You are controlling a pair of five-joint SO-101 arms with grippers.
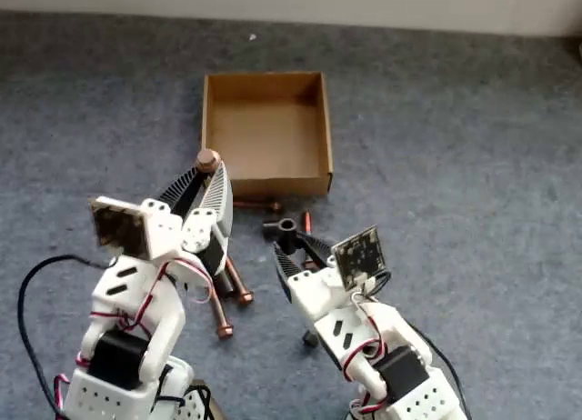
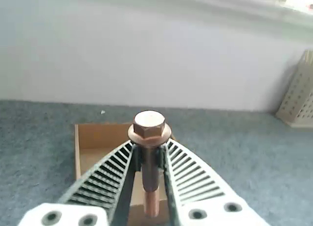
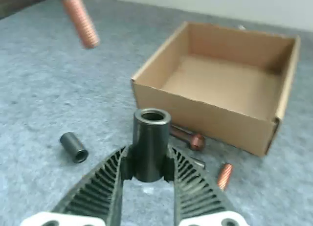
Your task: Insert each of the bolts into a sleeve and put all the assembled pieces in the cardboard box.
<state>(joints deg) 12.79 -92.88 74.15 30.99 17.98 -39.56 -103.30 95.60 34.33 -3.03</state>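
Observation:
My left gripper (image 1: 208, 172) is shut on a copper bolt (image 1: 207, 160), held upright with its hex head up, just off the near left corner of the cardboard box (image 1: 265, 176). In the left wrist view the bolt (image 2: 149, 160) stands between the fingers (image 2: 110, 174), with the box (image 2: 91, 139) behind. My right gripper (image 1: 289, 247) is shut on a black sleeve (image 1: 287, 228), upright with its bore up, in front of the box. In the right wrist view the sleeve (image 3: 151, 143) sits in the gripper (image 3: 149, 162), and the held bolt's threaded tip (image 3: 81, 21) hangs farther off.
The box (image 3: 205, 111) is open and holds nothing. Loose bolts lie on the grey carpet: one along the box front (image 1: 258, 205), one near it (image 1: 306, 222), two by the left arm (image 1: 238, 285). A spare sleeve (image 3: 74, 146) lies on its side.

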